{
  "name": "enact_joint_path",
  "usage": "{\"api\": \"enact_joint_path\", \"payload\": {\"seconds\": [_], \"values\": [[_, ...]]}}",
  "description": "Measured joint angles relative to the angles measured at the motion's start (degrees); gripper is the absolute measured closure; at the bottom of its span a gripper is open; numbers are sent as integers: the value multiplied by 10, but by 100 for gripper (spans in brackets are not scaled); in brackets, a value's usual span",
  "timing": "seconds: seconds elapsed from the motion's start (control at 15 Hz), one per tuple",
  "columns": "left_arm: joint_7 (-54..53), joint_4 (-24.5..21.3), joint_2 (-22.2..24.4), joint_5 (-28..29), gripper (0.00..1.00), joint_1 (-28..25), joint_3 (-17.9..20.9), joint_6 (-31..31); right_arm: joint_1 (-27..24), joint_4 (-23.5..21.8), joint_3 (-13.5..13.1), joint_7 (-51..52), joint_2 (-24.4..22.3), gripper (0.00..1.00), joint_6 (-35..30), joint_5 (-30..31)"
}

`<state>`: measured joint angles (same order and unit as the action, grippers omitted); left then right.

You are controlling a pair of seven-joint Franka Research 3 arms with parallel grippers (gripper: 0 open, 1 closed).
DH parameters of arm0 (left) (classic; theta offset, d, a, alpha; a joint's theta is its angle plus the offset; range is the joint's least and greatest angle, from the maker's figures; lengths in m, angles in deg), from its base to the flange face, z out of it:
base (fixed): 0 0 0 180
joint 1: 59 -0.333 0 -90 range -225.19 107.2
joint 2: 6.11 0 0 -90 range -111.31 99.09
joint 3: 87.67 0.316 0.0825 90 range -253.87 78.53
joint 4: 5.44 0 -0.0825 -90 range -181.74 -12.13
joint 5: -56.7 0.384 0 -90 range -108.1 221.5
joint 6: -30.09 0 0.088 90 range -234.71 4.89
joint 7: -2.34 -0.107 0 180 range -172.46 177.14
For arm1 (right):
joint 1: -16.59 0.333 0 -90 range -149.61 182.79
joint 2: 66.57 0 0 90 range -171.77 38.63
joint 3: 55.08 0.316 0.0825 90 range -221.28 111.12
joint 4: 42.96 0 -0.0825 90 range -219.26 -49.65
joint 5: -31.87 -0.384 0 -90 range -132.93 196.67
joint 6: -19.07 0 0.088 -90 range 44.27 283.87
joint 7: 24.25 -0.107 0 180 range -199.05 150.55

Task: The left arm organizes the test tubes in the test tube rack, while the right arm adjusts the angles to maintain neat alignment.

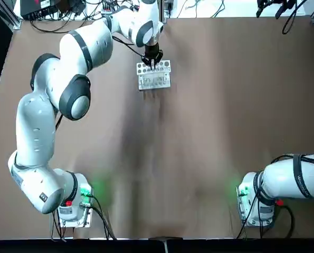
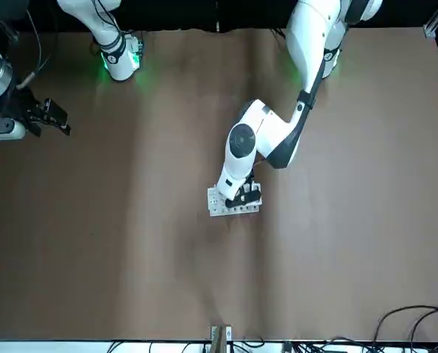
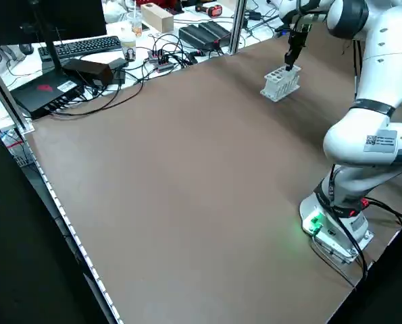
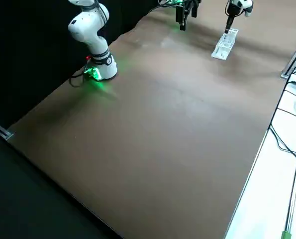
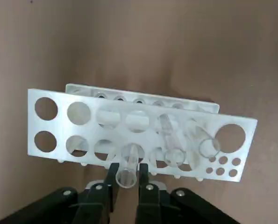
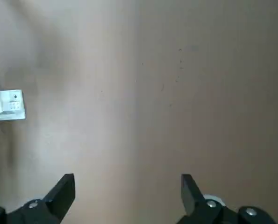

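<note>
The brown worktop [image 1: 215, 132] carries little apart from the rack, which stands directly below the working tool, far out from both arm bases. The left arm [image 1: 67, 68] stretches across to that far edge, while the right arm [image 1: 296, 176] reaches out high above the worktop, well away from the work.

The rack [image 5: 143, 128] sits just under and ahead of the left tool [image 5: 128, 179], its top plate showing two rows of round holes. The left tool is closed narrowly on one test tube [image 5: 127, 172], whose open mouth shows between the fingers; the tube reaches down into a hole in the row nearest the tool, though how deep it sits cannot be told. Beyond the tool, to one side, two more tubes [image 5: 188, 140] already stand in the rack, both leaning instead of upright.

The right tool [image 6: 128, 193] hangs over bare worktop with its fingers spread wide and nothing between them; the rack is far off from it.

So the job looks partly done: a few tubes are in, one is in hand, most holes remain open, and straightening the leaning tubes appears not yet begun.
</note>
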<state>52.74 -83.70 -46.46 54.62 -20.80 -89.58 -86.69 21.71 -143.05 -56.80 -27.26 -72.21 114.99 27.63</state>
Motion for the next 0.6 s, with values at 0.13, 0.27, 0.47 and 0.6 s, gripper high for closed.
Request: {"api": "enact_joint_path", "payload": {"seconds": [0.13, 0.27, 0.47, 0.6], "values": [[-4, 1, 0, 0, 73, 0, 0, -1, 0, 0, 0, 0, 0, 0, 0, 0], [-7, 1, 0, 0, 73, 0, 1, -3, 0, 0, 0, 0, 0, 0, 0, 0], [-8, 1, 0, 0, 73, -1, 1, -6, 0, 0, 0, 0, 0, 0, 0, 0], [-10, 1, 0, 0, 73, -1, 4, -11, 0, 0, 0, 0, 0, 0, 0, 0]]}}
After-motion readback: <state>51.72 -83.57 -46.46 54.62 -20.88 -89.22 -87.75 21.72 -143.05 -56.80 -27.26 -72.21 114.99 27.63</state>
